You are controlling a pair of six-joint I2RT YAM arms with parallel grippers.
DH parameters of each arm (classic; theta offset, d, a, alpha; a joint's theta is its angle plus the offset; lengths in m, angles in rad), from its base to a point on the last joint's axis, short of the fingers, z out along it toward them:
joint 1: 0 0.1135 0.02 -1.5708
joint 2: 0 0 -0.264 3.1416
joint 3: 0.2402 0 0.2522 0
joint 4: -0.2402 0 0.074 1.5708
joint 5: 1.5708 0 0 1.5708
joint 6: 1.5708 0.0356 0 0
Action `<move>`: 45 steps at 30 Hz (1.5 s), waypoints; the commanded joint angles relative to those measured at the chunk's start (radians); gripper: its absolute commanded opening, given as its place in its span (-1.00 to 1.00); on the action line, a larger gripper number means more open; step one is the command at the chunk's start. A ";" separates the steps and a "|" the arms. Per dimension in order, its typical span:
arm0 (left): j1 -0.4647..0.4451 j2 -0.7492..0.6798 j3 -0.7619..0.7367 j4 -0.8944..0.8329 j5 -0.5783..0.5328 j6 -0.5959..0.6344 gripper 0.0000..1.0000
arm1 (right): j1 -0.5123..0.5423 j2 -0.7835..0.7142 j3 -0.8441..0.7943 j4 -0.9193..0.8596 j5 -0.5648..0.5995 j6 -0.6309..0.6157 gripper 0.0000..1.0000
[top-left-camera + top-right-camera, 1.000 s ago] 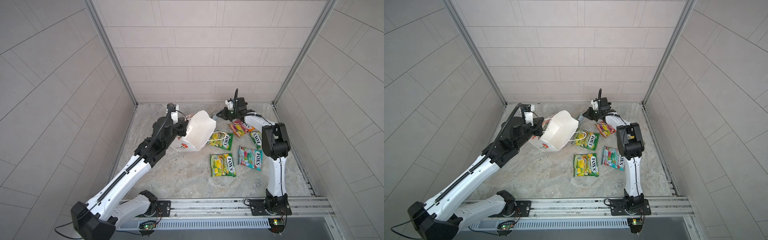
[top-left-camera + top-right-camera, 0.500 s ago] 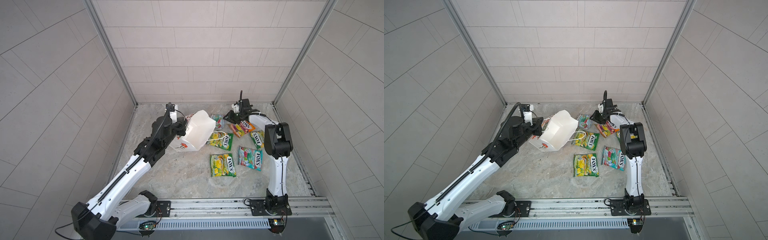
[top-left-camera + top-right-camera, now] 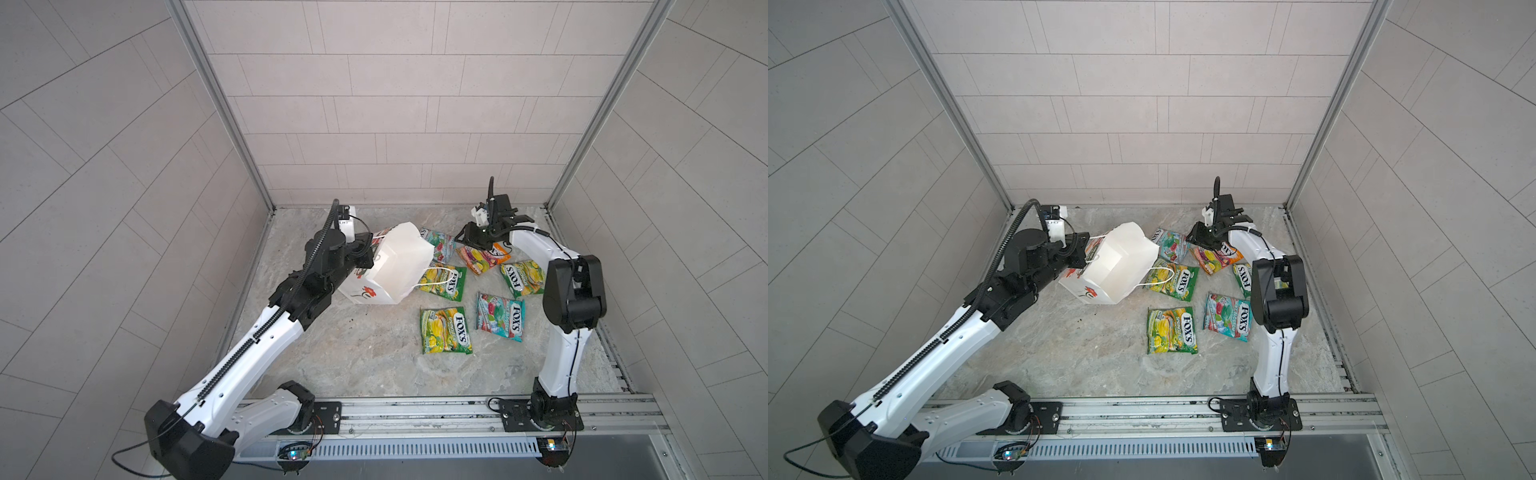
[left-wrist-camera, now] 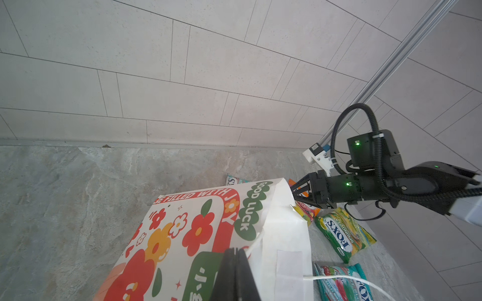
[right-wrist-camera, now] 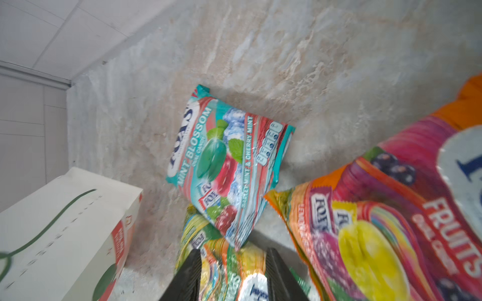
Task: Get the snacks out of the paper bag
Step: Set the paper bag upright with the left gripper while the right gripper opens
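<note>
Left wrist view: left claw (image 4: pixel 236 255) pinches the paper bag (image 4: pixel 281 234).

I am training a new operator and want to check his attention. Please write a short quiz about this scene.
1. How many snacks lie on the table outside the paper bag?
2. True or false: the paper bag stands upright.
3. Which gripper is shut on the paper bag? A) left gripper B) right gripper C) neither
Key: 1. Six. 2. False, it is tilted. 3. A.
</note>
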 commanded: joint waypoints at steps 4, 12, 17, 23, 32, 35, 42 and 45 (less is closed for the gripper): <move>0.002 0.020 0.086 -0.039 0.057 -0.101 -1.00 | 0.001 -0.243 -0.225 -0.014 0.051 -0.008 -0.16; -0.010 0.049 0.153 -0.046 0.138 -0.230 -1.00 | -0.002 -0.436 -0.433 -0.015 0.111 0.010 -0.15; -0.020 0.074 0.190 -0.036 0.172 -0.324 -1.00 | -0.004 -0.497 -0.491 -0.023 0.117 0.010 -0.16; -0.023 0.093 0.197 0.032 0.214 -0.461 -1.00 | -0.011 -0.532 -0.513 -0.039 0.125 -0.001 -0.15; -0.026 0.126 0.216 0.077 0.250 -0.555 -1.00 | -0.015 -0.537 -0.521 -0.044 0.118 -0.004 -0.16; -0.024 0.138 0.199 0.115 0.266 -0.572 -1.00 | -0.016 -0.534 -0.518 -0.044 0.120 -0.004 -0.16; 0.015 0.165 0.140 0.147 0.279 -0.567 -1.00 | -0.016 -0.522 -0.518 -0.046 0.115 -0.007 -0.15; 0.048 0.172 0.113 0.179 0.308 -0.567 -1.00 | -0.018 -0.518 -0.519 -0.047 0.114 -0.007 -0.15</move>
